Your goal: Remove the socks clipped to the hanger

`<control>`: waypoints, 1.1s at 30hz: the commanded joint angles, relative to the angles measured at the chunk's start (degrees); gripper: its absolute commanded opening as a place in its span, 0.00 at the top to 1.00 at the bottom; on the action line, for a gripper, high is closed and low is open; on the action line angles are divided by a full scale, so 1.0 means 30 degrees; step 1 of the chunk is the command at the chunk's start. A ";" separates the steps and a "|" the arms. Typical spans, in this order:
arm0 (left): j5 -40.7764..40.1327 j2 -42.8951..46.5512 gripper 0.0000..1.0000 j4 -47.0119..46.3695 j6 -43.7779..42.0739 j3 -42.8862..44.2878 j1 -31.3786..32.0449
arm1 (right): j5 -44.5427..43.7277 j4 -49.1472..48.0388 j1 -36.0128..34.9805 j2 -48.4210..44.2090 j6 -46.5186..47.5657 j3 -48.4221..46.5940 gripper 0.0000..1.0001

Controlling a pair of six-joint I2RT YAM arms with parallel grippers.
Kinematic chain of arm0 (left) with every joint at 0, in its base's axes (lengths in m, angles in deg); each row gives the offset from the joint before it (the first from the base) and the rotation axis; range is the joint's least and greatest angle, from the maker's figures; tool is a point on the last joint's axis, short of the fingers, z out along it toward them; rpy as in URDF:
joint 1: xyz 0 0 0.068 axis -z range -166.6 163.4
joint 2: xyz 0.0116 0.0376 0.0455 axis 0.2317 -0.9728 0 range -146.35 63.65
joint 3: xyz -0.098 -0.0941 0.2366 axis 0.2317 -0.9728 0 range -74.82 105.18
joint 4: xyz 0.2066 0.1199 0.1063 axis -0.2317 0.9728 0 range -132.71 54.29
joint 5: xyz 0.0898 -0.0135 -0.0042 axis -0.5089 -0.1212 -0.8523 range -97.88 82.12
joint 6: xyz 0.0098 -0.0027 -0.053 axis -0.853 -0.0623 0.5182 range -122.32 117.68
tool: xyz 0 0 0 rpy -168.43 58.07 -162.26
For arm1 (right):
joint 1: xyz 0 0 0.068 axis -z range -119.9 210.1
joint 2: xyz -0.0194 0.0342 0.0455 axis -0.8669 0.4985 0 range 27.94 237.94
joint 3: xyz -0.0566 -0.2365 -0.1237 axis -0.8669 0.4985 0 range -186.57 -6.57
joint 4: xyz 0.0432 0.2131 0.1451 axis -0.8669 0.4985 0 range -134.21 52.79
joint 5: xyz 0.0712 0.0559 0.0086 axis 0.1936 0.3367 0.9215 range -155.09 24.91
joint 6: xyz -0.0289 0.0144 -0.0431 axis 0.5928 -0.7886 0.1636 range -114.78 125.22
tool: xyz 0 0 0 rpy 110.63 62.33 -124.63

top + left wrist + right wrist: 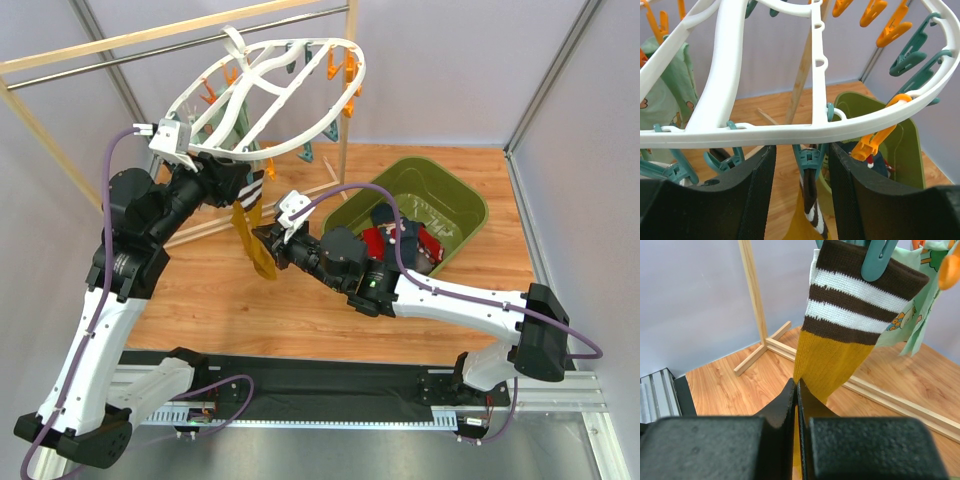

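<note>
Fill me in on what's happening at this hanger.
Two robot arms are working at a white hanger. The right pincer is shut on a mustard sock that hangs from a teal clip. The left pincer stands open around that clip, just under the rim. Other socks lie in the green bin.

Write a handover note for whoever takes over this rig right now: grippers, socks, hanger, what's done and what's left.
Left gripper: open, straddling the teal plastic clip under the rim of the large white plastic oval hanger.
Right gripper: shut on the mustard yellow sock with brown and white striped cuff, which hangs from that clip.
Done: red and dark socks lie in the olive green plastic bin.
Left: unclip this sock; a mint green printed cloth also hangs on the hanger.
</note>
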 commanded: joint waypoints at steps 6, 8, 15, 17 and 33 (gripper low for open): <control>0.0748 0.0106 0.36 -0.1098 0.0728 -0.0031 -0.0124 | 0.0135 -0.0437 0.0016 -0.0631 0.0065 -0.0110 1.00; 0.0603 0.0223 0.34 -0.1097 0.0875 -0.0148 -0.0124 | 0.0105 -0.0437 0.0045 -0.0661 0.0065 -0.0110 1.00; 0.0513 0.0137 0.35 -0.1155 0.1606 -0.0499 -0.0124 | 0.0135 -0.0467 0.0016 -0.0632 -0.0023 -0.0051 0.99; 0.0456 0.0106 0.37 -0.1098 0.1842 -0.0588 -0.0124 | 0.0105 -0.0467 0.0045 -0.0661 -0.0023 -0.0022 1.00; 0.0162 -0.0421 0.41 -0.1507 0.1755 -0.0266 -0.0124 | 0.0310 -0.0467 0.0045 -0.0632 -0.0052 -0.0051 1.00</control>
